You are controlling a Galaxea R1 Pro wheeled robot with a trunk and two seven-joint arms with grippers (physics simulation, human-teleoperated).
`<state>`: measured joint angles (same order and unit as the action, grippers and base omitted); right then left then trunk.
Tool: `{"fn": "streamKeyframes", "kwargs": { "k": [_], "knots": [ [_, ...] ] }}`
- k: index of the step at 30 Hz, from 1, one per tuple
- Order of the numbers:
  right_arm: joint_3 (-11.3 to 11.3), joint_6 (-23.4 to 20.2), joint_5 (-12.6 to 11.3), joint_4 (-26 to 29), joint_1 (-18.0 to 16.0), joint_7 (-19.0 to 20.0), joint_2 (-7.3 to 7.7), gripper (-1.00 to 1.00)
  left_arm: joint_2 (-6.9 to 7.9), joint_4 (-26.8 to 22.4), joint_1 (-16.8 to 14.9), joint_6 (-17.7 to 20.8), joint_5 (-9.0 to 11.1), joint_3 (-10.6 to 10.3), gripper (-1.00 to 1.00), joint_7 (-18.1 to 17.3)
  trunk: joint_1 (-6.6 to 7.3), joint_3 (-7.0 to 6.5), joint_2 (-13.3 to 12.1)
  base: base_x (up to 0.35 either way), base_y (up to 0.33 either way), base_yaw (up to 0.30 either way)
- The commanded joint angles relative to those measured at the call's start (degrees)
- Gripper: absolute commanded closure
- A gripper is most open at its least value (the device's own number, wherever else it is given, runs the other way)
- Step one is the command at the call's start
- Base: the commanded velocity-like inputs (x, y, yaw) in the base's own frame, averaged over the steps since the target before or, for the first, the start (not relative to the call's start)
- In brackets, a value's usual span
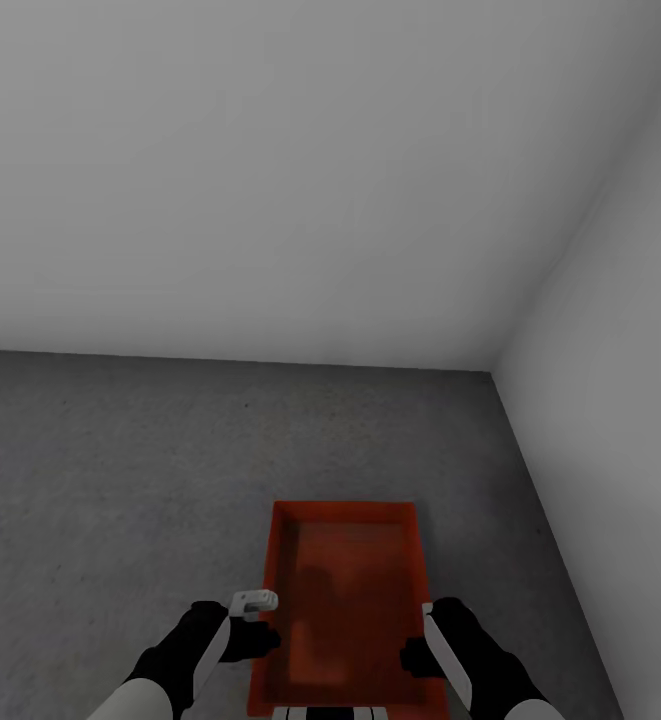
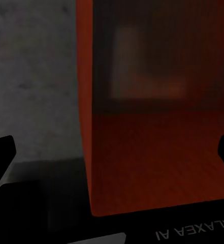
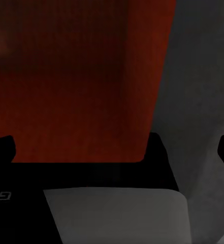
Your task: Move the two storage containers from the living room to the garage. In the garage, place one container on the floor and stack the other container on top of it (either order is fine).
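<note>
Fingers [image 2: 1, 152] of both arms spread, straddling one storage container [image 1: 345, 600] walls on floor [image 1: 120, 480]

A red-orange container [image 1: 345, 605] sits on grey concrete floor [image 1: 120, 480] between both grippers, near the wall corner [image 1: 492, 372].

Left wrist view: mirrored/upside-down white lettering "GALAXEA AI", partly cut off, on black gripper body [image 2: 193, 231], approx 5 o'clock. Right wrist view: fragment "GA", inverted, on black gripper body [image 3: 2, 195], approx 8 o'clock. No other legible txt.
</note>
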<state>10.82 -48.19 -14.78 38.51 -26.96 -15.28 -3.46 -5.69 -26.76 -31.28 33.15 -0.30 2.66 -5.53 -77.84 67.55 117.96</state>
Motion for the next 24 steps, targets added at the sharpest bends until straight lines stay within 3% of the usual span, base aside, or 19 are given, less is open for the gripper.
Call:
{"fn": "streamKeyframes", "kwargs": {
  "k": [1,24],
  "knots": [
    [0.2,-0.2,-0.6,0.1,0.0,-0.5,0.03,-1.00,-0.03,-0.1,0.0,0.3,0.0,0.3,-1.00,-0.2,0.01,0.04,0.0,0.000,0.000,0.000],
    [0.3,-0.2,-0.6,0.1,0.0,-0.5,0.03,-1.00,-0.02,-0.1,0.0,0.3,-0.1,0.2,-1.00,-0.2,0.01,0.04,0.0,0.000,0.000,0.000]
  ]
}}
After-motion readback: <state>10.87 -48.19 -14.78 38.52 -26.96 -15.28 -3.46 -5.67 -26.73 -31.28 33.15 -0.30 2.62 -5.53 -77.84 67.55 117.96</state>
